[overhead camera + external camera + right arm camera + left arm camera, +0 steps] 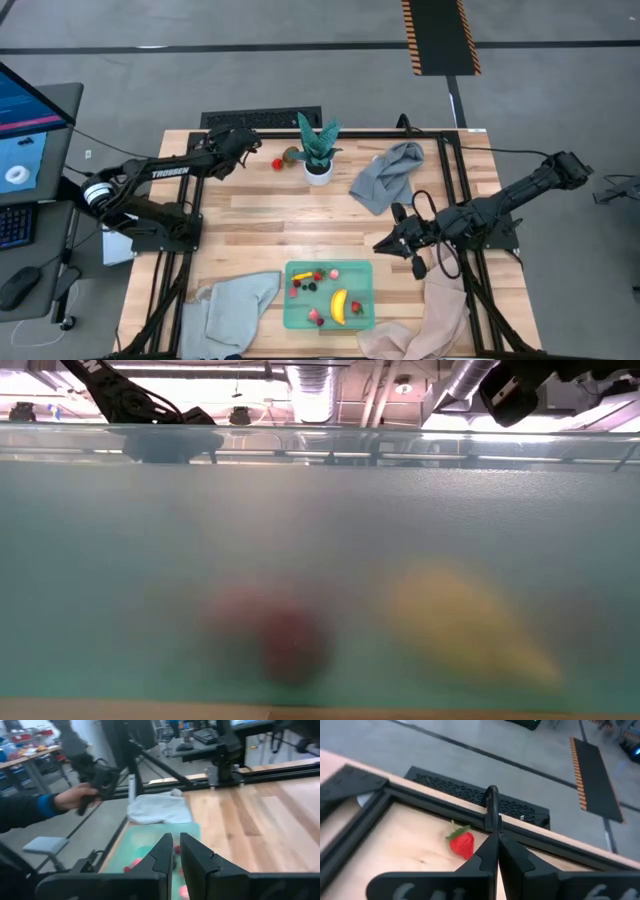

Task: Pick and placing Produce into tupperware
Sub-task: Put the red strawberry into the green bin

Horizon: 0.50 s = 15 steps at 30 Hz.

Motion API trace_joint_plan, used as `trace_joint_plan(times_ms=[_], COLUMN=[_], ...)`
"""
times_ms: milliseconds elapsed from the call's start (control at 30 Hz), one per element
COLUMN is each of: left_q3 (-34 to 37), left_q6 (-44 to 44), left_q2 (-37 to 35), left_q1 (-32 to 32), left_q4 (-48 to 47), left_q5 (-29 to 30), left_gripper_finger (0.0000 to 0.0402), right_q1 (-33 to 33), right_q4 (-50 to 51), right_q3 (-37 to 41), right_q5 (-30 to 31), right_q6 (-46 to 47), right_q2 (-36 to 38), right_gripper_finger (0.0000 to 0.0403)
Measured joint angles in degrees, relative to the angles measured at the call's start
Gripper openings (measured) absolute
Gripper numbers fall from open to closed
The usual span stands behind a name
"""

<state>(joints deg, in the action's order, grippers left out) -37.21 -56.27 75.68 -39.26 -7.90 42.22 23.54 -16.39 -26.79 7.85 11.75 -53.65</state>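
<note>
Left gripper (pixel 262 143) hovered, fingers pressed together and empty, beside a red toy strawberry (pixel 277 164) at the table's far edge. Right gripper (pixel 385 243), near-closed and empty, hung by the fruit-filled mint-green translucent plastic tupperware (pixel 366 296).

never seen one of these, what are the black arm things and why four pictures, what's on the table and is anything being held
They are two robot arms at a wooden table, each ending in a two-finger gripper. One picture looks down from above, one sits at table height pressed against the green tupperware, and one rides on each wrist.

The tupperware holds toy fruit, including a banana. A strawberry and a brown piece lie by a potted plant, with grey cloths around.

The left gripper is shut beside the strawberry, holding nothing. The right gripper, almost shut, hangs empty near the tupperware. A person's hand shows beyond the table.
</note>
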Motion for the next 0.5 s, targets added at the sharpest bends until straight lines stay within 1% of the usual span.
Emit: trace_joint_plan(times_ms=[133, 200, 367, 500], left_q3=[0.0, 0.0, 0.0, 0.0], left_q6=[-4.3, -4.6, -4.7, -8.1], left_q2=[0.0, 0.0, 0.0, 0.0], left_q1=[0.6, 1.3, 2.2, 2.5], left_q4=[-0.9, -0.9, 0.4, 3.2], left_q5=[-3.0, -4.0, -4.3, -13.5], left_gripper_finger=[0.0, 0.0, 0.0, 0.0], right_q1=[-2.3, -3.1, -4.6, -5.4], right_q4=[0.9, 1.6, 1.6, 1.6], right_q3=[0.0, 0.0, 0.0, 0.0], right_q5=[-0.1, -0.1, -0.1, -0.3], right_q6=[0.0, -0.1, -0.1, -0.2], right_q2=[0.0, 0.0, 0.0, 0.0], right_gripper_finger=[0.0059, 0.0059, 0.0059, 0.0059])
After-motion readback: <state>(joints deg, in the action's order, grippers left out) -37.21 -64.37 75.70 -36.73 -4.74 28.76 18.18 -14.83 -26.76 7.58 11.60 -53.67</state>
